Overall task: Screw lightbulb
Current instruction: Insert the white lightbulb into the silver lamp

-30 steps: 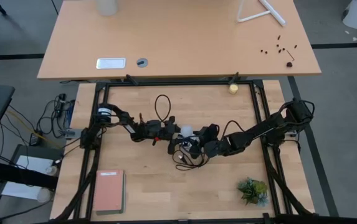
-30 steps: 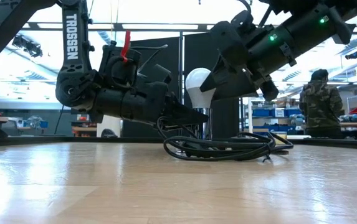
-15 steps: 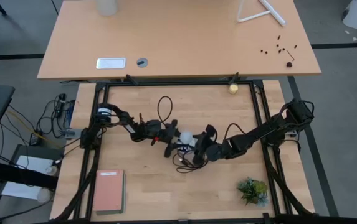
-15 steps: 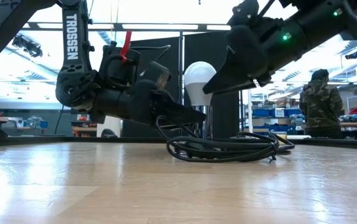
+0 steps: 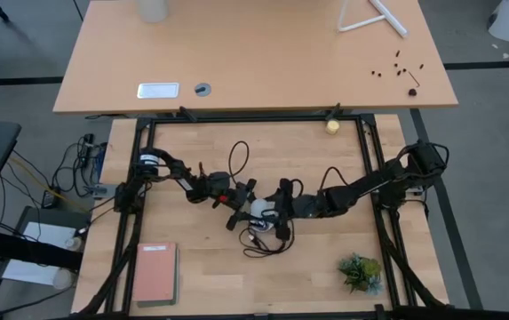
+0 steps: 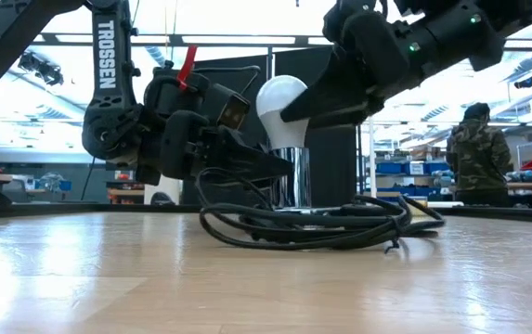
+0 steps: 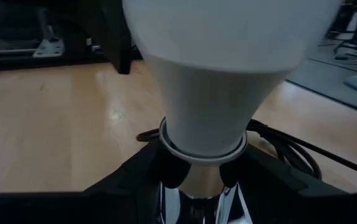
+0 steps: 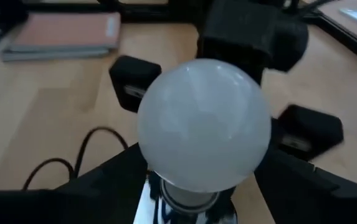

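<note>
Lightbulb (image 6: 279,109) now sits lower-left — right tool (image 6: 295,113) has widened.

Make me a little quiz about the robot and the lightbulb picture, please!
1. True or false: the lightbulb is lying flat on the table.
2. Which arm's pincer holds the shiny socket under the bulb: A left, B right?
3. What dark thing is coiled on the table below the bulb?

Key:
1. False; it stands upright, round end up, above the table.
2. A; the left pincer sits around the silver socket, while the right pincer is beside the bulb's round top.
3. The black cord.
</note>
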Controlling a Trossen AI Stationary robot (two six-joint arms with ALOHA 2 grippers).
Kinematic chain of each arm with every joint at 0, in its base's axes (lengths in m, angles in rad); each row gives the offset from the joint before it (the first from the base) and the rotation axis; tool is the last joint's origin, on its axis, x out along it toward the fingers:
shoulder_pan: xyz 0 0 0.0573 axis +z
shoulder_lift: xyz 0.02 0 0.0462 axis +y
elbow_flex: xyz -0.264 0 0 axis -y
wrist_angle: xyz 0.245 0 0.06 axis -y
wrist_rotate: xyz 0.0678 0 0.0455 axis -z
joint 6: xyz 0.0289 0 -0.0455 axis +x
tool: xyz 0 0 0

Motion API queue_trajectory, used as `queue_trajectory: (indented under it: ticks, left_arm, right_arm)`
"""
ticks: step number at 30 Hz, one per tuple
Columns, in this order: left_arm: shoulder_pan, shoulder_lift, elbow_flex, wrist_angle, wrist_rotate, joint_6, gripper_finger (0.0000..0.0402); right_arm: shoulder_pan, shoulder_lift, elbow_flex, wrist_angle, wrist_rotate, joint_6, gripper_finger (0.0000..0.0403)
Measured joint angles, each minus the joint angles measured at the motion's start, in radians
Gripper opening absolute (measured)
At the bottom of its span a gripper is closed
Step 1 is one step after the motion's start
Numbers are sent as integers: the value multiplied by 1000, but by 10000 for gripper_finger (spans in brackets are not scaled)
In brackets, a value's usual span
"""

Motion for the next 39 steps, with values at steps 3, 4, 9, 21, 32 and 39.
queue_trajectory:
  ticks: [3,4,9,21,32,39]
  left_arm:
    - [0,0,0,4,6,9,190]
    - [0,0,0,4,5,9,190]
    - [0,0,0,6,5,-2,190]
    - [0,1,1,-3,-54,-10,190]
    - [0,0,1,-4,-78,-5,190]
    - [1,0,1,-4,-88,-5,190]
  right_arm:
    - [-21,0,0,25,-53,-15,296]
    - [-26,0,0,27,-64,-14,299]
    - [-41,0,0,37,-90,-10,301]
    - [-41,-2,142,-366,-126,85,323]
    - [-104,-1,439,-865,-261,59,344]
    - [-135,0,508,-944,-311,66,344]
